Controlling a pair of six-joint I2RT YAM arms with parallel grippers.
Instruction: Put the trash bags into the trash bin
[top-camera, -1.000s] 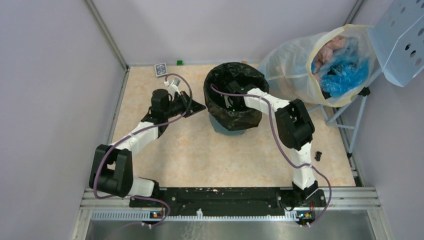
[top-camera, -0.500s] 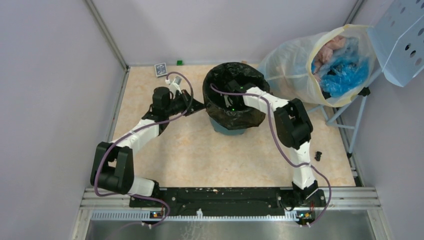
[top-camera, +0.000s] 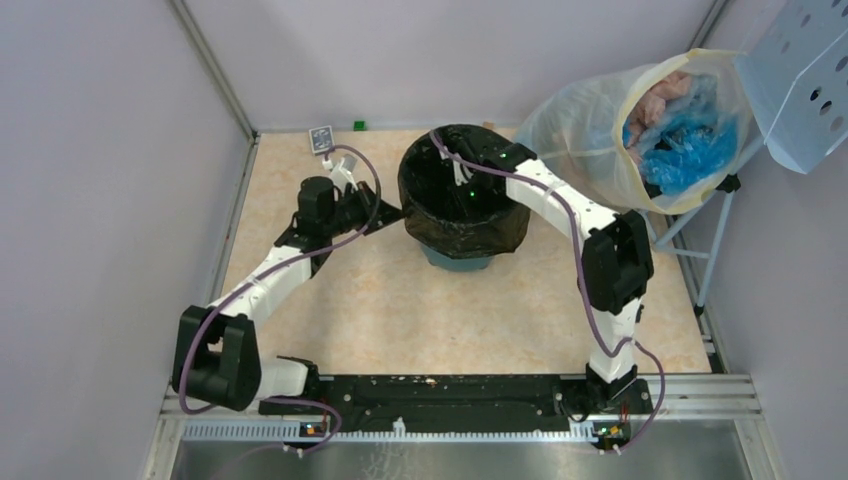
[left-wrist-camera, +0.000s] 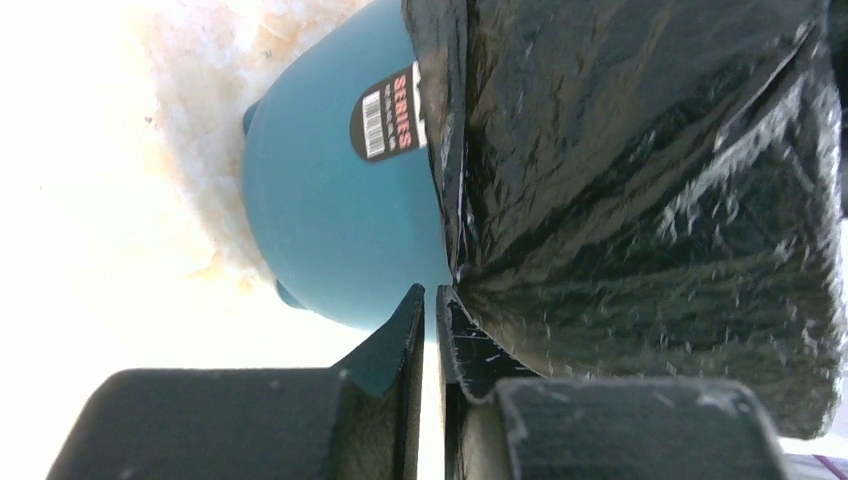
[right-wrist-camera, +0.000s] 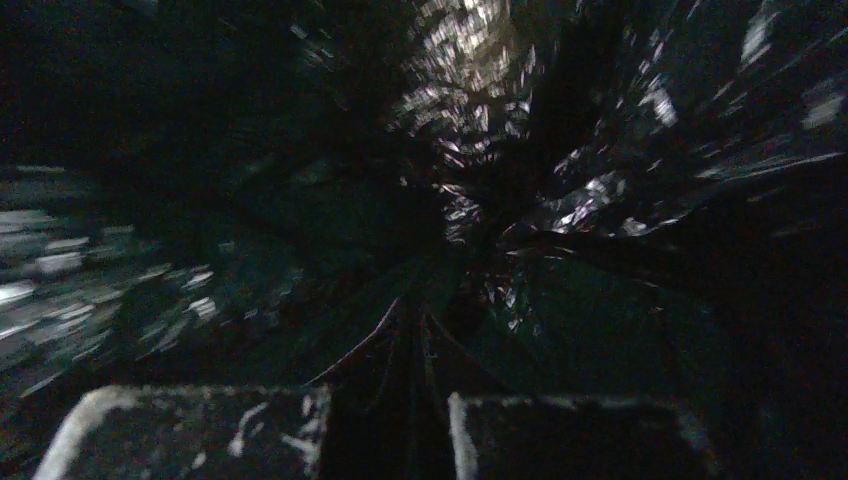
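On beige table (top-camera: 400, 300), pinching trash bag (left-wrist-camera: 640, 180) hem with left fingers (left-wrist-camera: 428, 305), trash bin (left-wrist-camera: 320, 220) beyond; right fingers (right-wrist-camera: 415, 330) state untellable.

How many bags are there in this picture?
2. A black trash bag lines the teal bin at the middle back of the table; a big whitish see-through sack is at the far right. The blue and pink stuff inside it may be more bags.
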